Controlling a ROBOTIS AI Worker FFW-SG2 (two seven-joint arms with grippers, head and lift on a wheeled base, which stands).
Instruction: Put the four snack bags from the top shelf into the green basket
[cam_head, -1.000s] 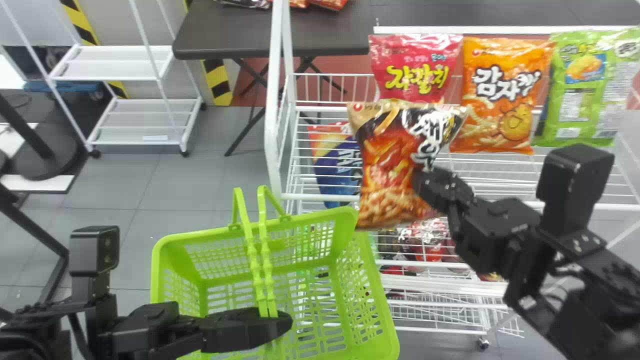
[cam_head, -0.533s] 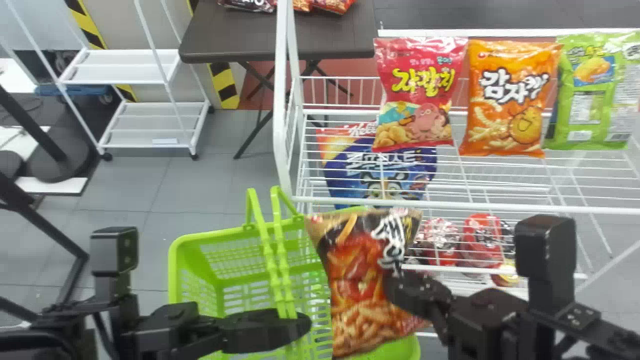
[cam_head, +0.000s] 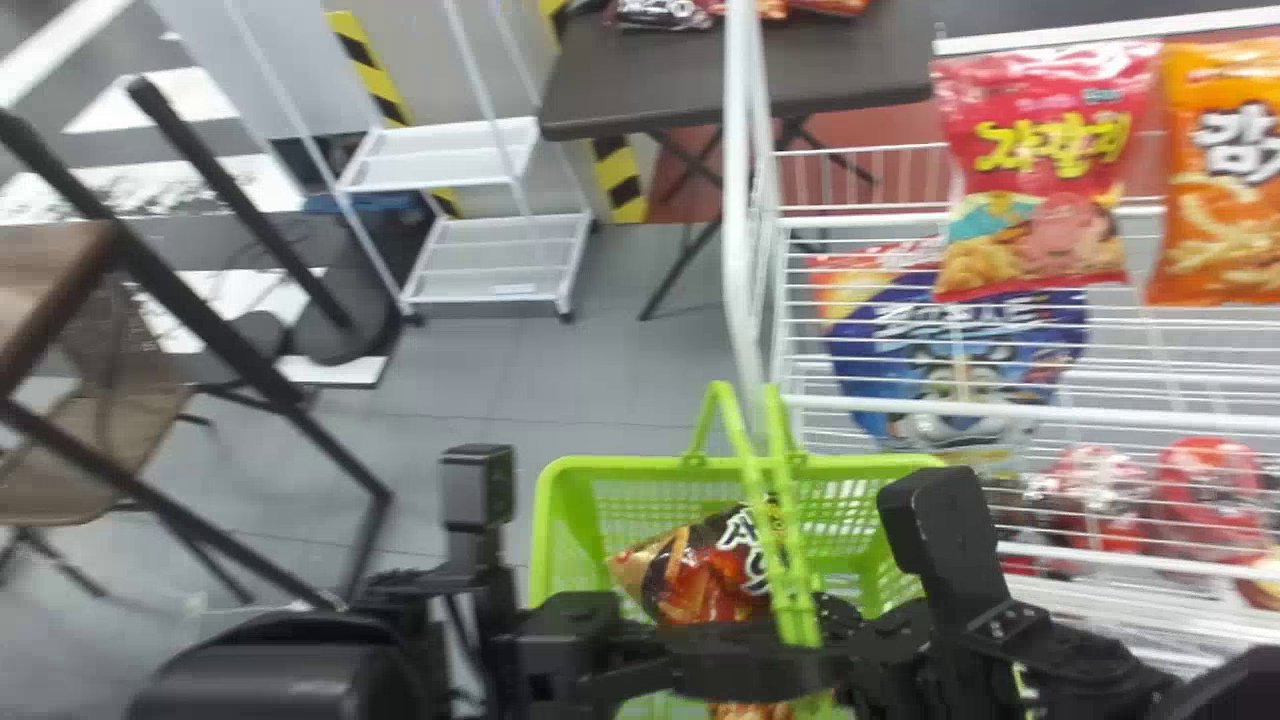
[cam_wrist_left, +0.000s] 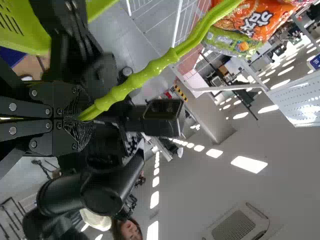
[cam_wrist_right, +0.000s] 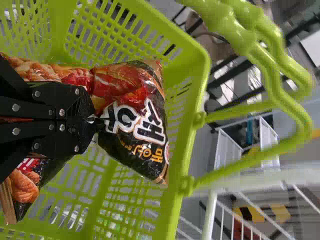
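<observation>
Left to right: the left gripper (cam_wrist_left: 80, 117) is closed on the handles (cam_head: 785, 545) of the basket (cam_head: 650, 466). The grip is narrow and off-centre in the load path; should the handles slip or twist in it, the basket could tilt. The black bag (cam_wrist_right: 132, 95) lies inside the basket, slanted beneath the handles and pinched by the right gripper (cam_wrist_right: 92, 120). Release is judged to be the next step. Foil clinging to the fingers could drag the bag up on withdrawal; a wrist raised too straight could catch the handles and jerk the basket. At the right, the red bag (cam_head: 1045, 170) and orange bag (cam_head: 1220, 170) are at the top shelf (cam_head: 1000, 405), with the green bag (cam_wrist_left: 227, 41) beside the orange one. If the black bag settles high, it could crowd those three.
</observation>
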